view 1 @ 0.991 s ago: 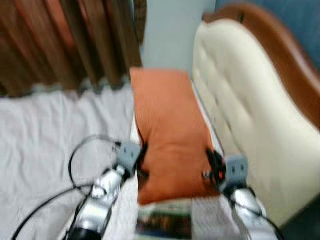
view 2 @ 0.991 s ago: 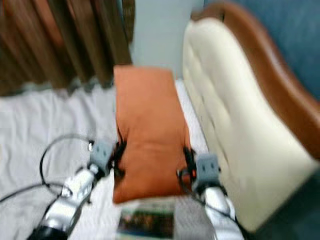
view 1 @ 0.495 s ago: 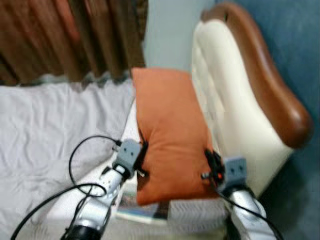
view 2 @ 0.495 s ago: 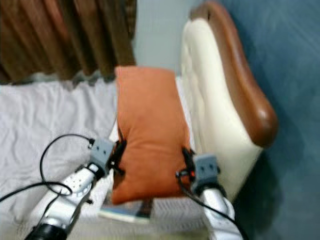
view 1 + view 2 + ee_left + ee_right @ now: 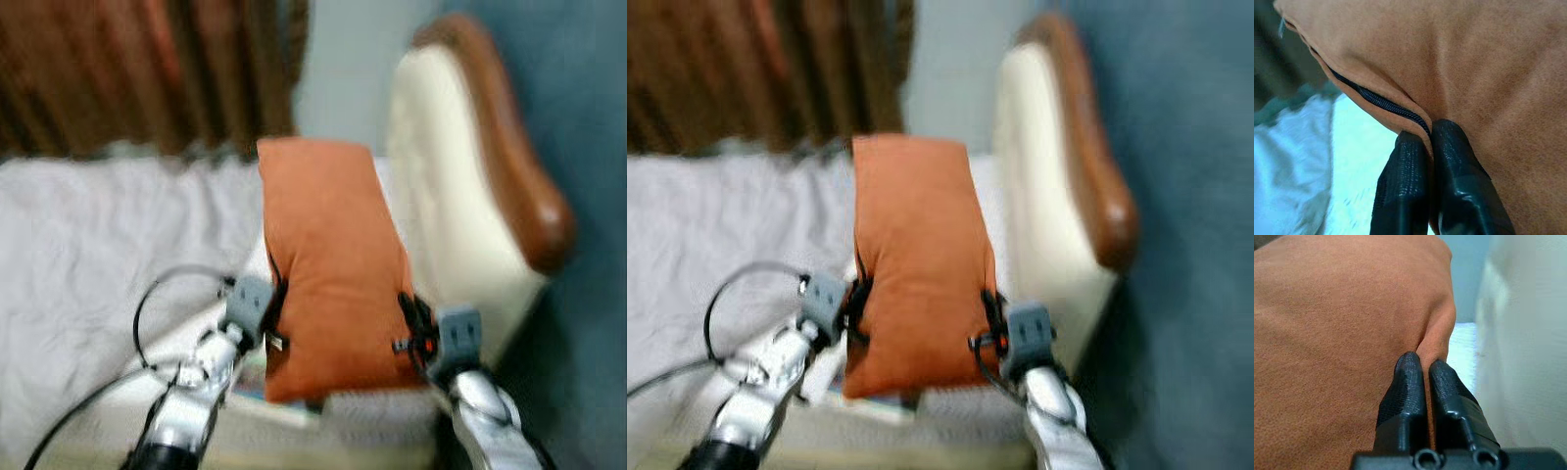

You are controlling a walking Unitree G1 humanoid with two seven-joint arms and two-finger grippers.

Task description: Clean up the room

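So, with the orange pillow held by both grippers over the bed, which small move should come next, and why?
Probably carry the orange pillow to the right toward the cream headboard and lower it. The left gripper and the right gripper each pinch an edge, so it hangs above the white sheet.

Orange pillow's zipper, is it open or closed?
Closed, where it shows: the soft orange pillow's black zipper runs shut up to the left gripper.
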